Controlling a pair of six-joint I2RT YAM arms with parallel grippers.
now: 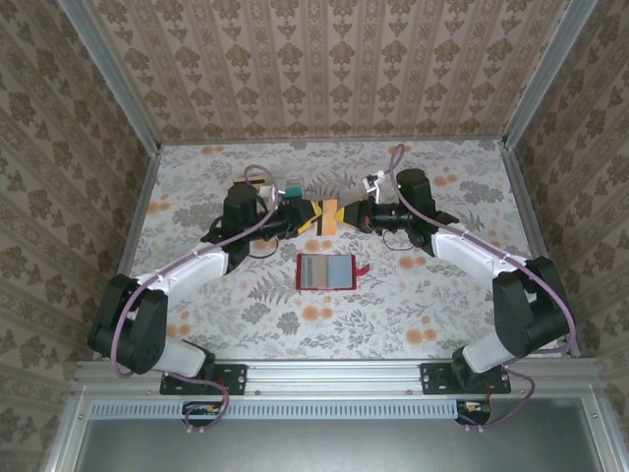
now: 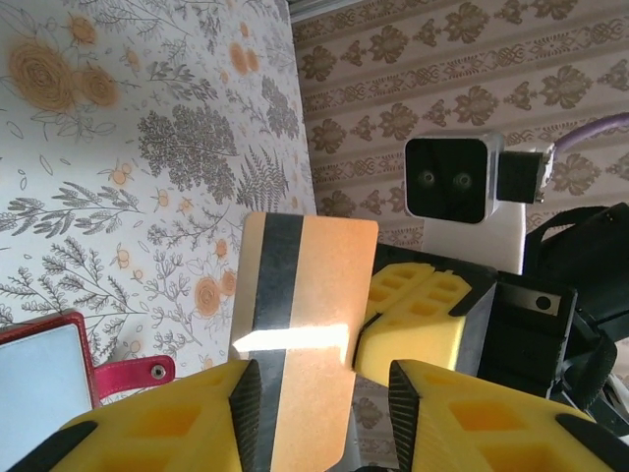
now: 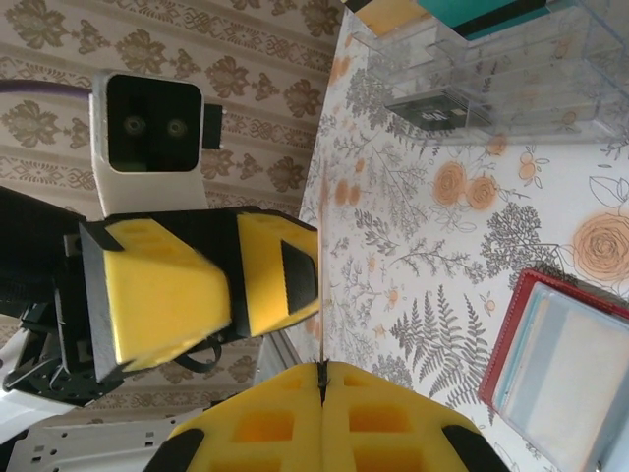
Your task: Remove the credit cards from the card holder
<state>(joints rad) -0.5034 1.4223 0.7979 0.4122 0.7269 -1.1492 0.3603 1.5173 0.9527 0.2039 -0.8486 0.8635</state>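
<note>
The red card holder [image 1: 324, 272] lies open on the table, grey-blue inside up, just in front of both grippers; it also shows in the left wrist view [image 2: 39, 383] with its red tab [image 2: 133, 372], and in the right wrist view [image 3: 560, 374]. Above the table, the tan card with a dark stripe [image 2: 305, 315] hangs between the two grippers [image 1: 331, 213]. My right gripper [image 3: 321, 369] is shut on one edge of it, its fingers [image 2: 423, 315] pinching the card. My left gripper [image 2: 324, 393] is open, jaws standing apart both on the same side of the card. A teal card [image 3: 482, 15] and a dark card [image 3: 432, 108] lie in the clear tray.
The clear plastic tray [image 3: 511, 79] stands on the table behind the left gripper [image 1: 280, 190]. Patterned walls close in the table on three sides. Bare flowered tabletop [image 1: 393, 315] stretches in front of and beside the wallet.
</note>
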